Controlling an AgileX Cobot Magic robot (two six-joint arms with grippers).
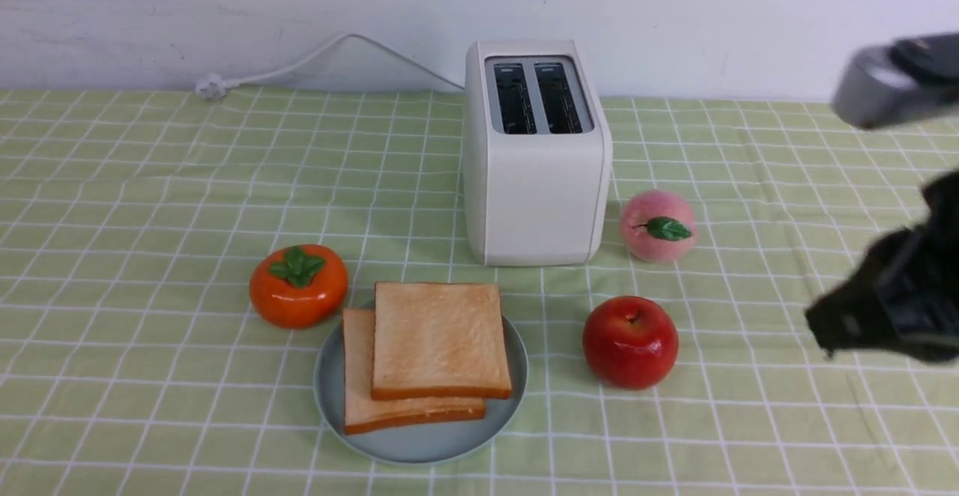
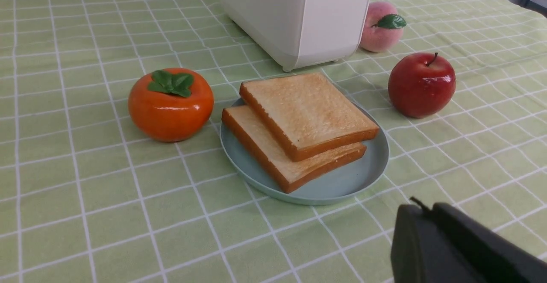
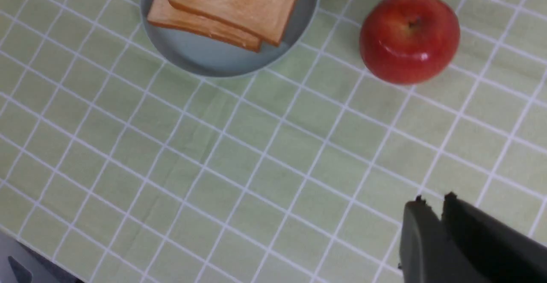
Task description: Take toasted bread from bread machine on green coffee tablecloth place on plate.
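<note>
No lettering, brand, number or sign is readable anywhere, not even on the bread machine.

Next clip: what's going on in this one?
Both slices of toasted bread lie stacked on the plate, the upper one offset from the lower. The slots of the bread machine look empty. Nothing is being held. The right pincer hangs over the green coffee tablecloth, to the right of the apple, with its jaws almost together. The left pincer is shut and empty too.
</note>
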